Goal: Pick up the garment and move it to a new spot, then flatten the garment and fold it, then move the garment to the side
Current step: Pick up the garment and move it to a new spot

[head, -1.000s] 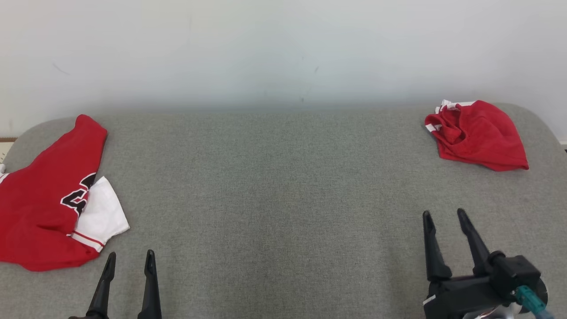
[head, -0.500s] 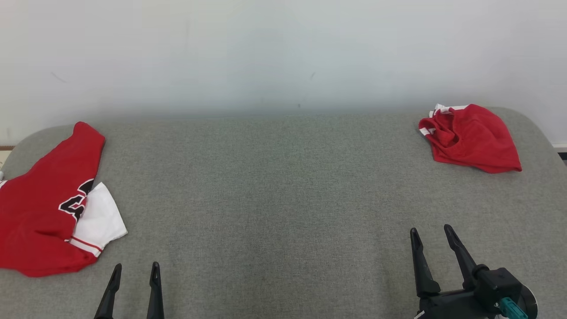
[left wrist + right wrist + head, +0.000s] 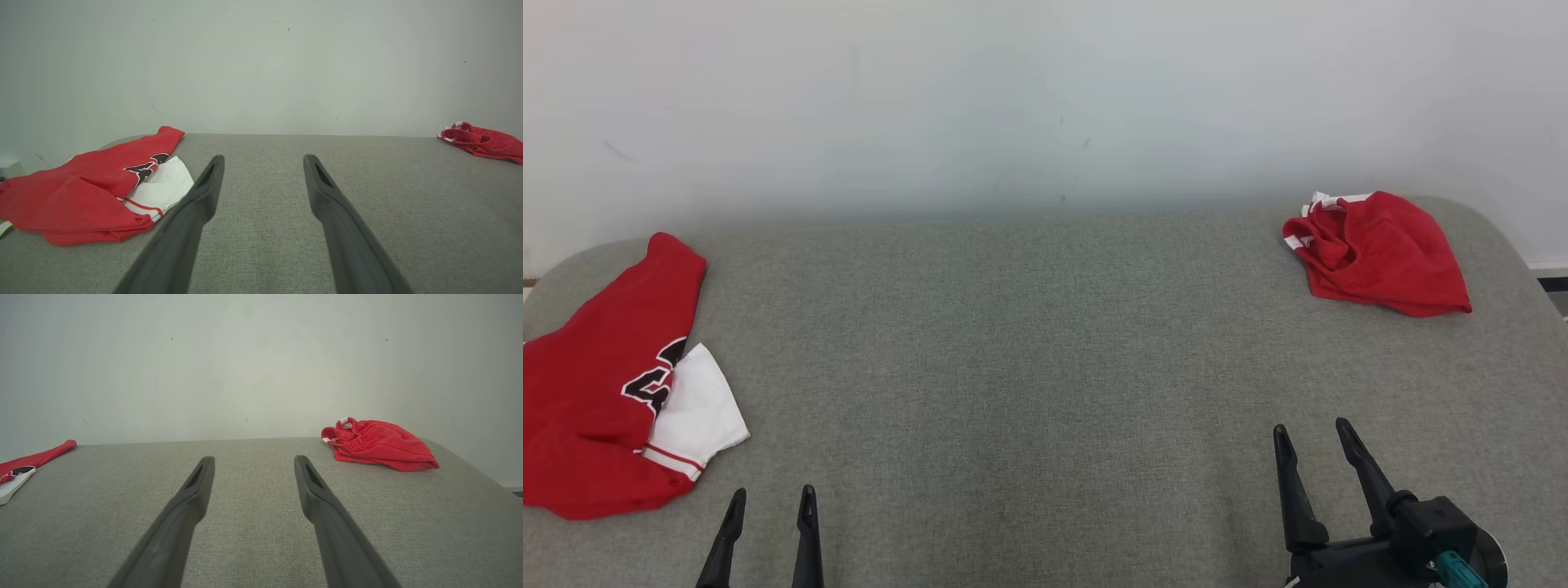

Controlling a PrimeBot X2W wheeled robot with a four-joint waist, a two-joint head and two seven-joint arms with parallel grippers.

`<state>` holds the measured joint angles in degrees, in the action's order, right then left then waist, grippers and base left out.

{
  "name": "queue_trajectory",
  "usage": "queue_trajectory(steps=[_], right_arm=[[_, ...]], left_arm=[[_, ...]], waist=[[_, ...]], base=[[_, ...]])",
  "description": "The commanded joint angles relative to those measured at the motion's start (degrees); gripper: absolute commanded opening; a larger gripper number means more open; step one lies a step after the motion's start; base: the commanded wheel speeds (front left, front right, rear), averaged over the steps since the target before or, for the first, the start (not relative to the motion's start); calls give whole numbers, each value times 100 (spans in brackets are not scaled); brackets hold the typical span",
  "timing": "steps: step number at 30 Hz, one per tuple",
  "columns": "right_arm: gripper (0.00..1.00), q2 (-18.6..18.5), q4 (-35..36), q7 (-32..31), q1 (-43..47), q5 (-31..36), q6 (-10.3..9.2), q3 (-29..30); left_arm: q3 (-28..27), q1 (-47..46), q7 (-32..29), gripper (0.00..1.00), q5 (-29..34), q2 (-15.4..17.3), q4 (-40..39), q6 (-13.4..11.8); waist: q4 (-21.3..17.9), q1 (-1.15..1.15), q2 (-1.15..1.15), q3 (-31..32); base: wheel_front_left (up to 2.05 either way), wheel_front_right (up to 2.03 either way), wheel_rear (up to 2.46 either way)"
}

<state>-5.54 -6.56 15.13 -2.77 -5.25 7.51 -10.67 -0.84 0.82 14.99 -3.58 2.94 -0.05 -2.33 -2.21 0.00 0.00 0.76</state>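
A crumpled red garment (image 3: 1380,253) with white trim lies at the far right corner of the grey table (image 3: 1029,343); it also appears as the red heap (image 3: 380,446) ahead and to the right in the right wrist view. My right gripper (image 3: 1311,425) (image 3: 254,458) is open and holds nothing, near the front edge and well short of that garment. At the left edge lies a red and white jersey (image 3: 605,392) (image 3: 94,188) with black lettering, roughly folded. My left gripper (image 3: 773,492) (image 3: 264,157) is open and holds nothing, just right of the jersey.
A pale wall (image 3: 1045,98) stands right behind the table's far edge. The table's corners are rounded, and the jersey reaches over the left edge. A wide stretch of bare grey cloth lies between the two red pieces.
The whole head picture has shifted a little left and down, so the camera moved. Both grippers have drawn back toward the near edge, the right one more. Neither garment has moved.
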Motion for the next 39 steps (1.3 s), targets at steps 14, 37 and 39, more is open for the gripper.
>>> queue_trajectory(steps=[14, 37, 39], right_arm=[[100, 19, -64, 9, 117, -32, -4, -6], [100, 67, -219, 9, 120, -128, -4, -130], [100, 70, -220, 9, 101, -136, -4, -149]], left_arm=[[-49, 16, 20, 100, -38, 1, 37, 2], [-353, 140, 20, 100, -89, 17, -11, -56], [-370, 133, 20, 100, -84, 18, 5, -46]], waist=[[189, 0, 0, 14], [1602, 0, 0, 0], [1723, 0, 0, -7]], base=[[0, 0, 0], [0, 0, 0], [0, 0, 0]])
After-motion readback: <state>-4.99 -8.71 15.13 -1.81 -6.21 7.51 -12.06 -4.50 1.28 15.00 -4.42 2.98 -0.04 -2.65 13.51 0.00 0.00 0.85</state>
